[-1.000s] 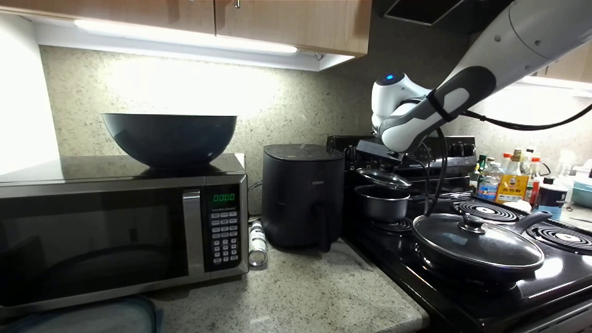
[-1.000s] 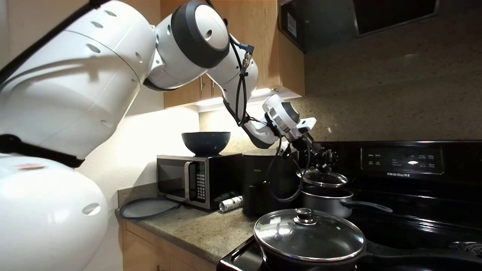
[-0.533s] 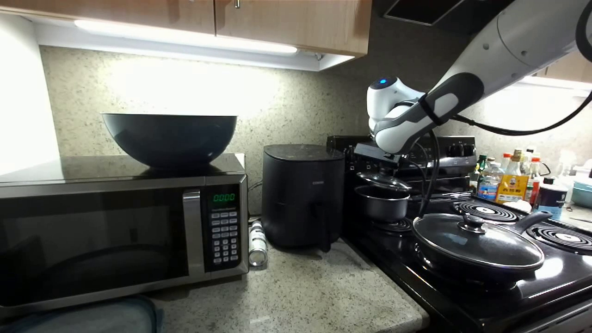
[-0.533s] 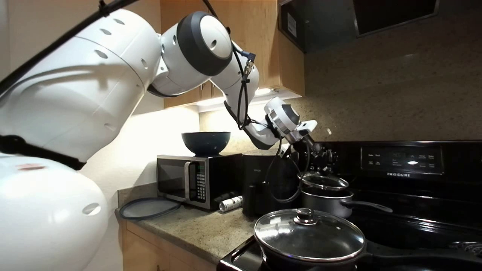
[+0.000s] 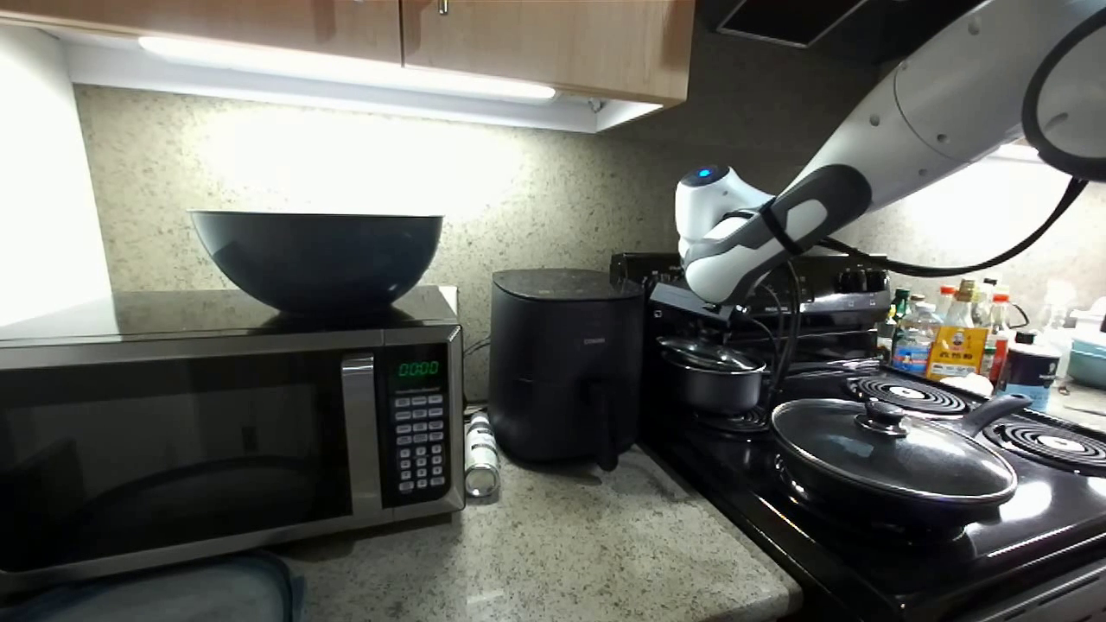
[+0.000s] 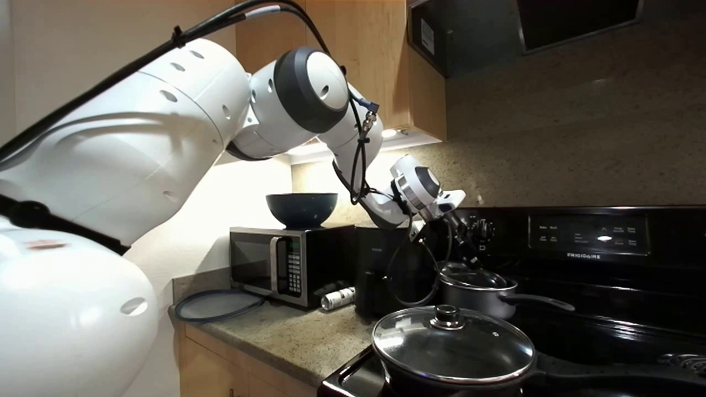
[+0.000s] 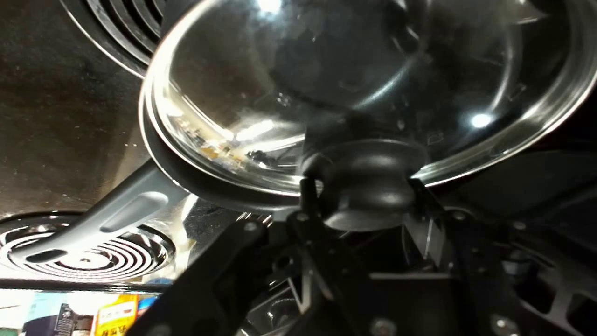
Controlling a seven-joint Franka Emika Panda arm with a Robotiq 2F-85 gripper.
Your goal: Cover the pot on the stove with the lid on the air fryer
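Gripper [image 7: 363,193]: pinching the knob [image 7: 373,161] of the lid [image 7: 289,112] | Lid: tilted at the mouth of the pot [image 6: 474,303], on the stove [image 6: 601,331]; full seating cannot be told | Wrist view: lid's far rim cut off | Both exterior views: gripper dark, hard to make out | Lidded pan [image 6: 455,353]: cropped below in an exterior view

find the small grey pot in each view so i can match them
In an exterior view: the small pot is right of centre, beside the air fryer.
In an exterior view: the small pot is right of centre, behind the wide lidded pan.
In the wrist view: the small pot spans the upper part.
Shared landmark: the small glass lid over its mouth.
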